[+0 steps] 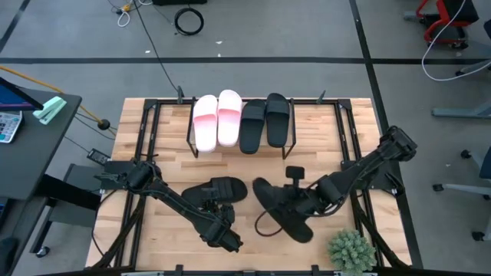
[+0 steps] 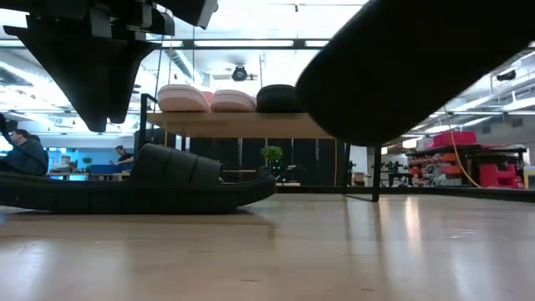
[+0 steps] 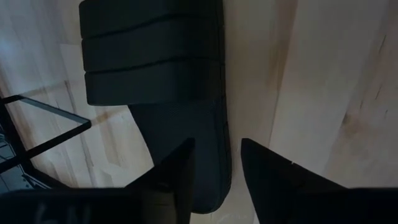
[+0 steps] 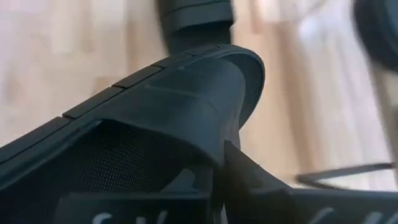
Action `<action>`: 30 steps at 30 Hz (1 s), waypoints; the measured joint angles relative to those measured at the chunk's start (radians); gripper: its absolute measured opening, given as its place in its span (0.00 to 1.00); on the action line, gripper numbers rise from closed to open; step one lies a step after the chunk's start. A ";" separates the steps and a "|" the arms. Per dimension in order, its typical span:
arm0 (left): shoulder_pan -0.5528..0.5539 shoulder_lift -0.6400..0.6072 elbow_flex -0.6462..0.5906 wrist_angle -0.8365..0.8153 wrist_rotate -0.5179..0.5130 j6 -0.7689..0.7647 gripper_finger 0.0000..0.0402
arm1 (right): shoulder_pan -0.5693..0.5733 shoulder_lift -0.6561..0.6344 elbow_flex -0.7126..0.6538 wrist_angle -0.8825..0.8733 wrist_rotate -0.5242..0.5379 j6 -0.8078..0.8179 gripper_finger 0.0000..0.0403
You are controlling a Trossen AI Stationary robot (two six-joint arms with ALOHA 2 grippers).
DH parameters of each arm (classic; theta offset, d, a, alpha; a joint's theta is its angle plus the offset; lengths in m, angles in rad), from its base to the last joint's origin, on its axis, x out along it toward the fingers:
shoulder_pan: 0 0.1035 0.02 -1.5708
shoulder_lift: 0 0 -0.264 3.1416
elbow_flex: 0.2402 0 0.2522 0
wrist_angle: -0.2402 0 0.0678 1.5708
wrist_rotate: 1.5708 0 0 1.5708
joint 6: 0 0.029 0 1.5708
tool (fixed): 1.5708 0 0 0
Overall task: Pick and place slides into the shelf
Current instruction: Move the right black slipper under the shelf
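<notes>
The shelf (image 1: 307,123) stands at the table's far side. Two pale pink slides (image 1: 217,119) and two black slides (image 1: 265,121) lie on its plank, soles down. A third black slide (image 1: 222,189) lies flat on the table left of centre. My left gripper (image 3: 214,177) is open and hangs over its heel end without touching it; the low view shows a gap below the left gripper (image 2: 92,125). My right gripper (image 1: 311,203) is shut on a fourth black slide (image 1: 282,211) right of centre. That slide fills the low view's upper right, its sole (image 2: 401,67) off the table. My right gripper holds the fourth black slide by its wide strap (image 4: 205,93), at the strap's edge next to one finger (image 4: 249,177). The strap hides the other finger. It comes in from the table's right, slanting down. The slide is tilted and lifted clear of the table.
A small green plant (image 1: 353,251) stands at the near right corner. A black cable (image 1: 265,224) loops out from my right gripper beside the held slide. Black frame rails (image 1: 146,138) run along both sides of the table. Bare wood (image 1: 314,153) lies between the shelf and the arms.
</notes>
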 joint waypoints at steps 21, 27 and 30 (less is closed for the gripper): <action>-0.001 0.000 0.000 -0.002 0.004 0.003 0.30 | -0.281 0.307 -0.006 0.034 0.170 -0.181 0.04; -0.001 0.000 0.000 -0.001 0.000 0.002 0.30 | -0.308 0.285 -0.009 0.069 0.091 -0.256 0.13; 0.000 0.000 0.000 0.002 -0.001 0.002 0.31 | -0.308 0.257 -0.011 0.070 0.066 -0.252 0.19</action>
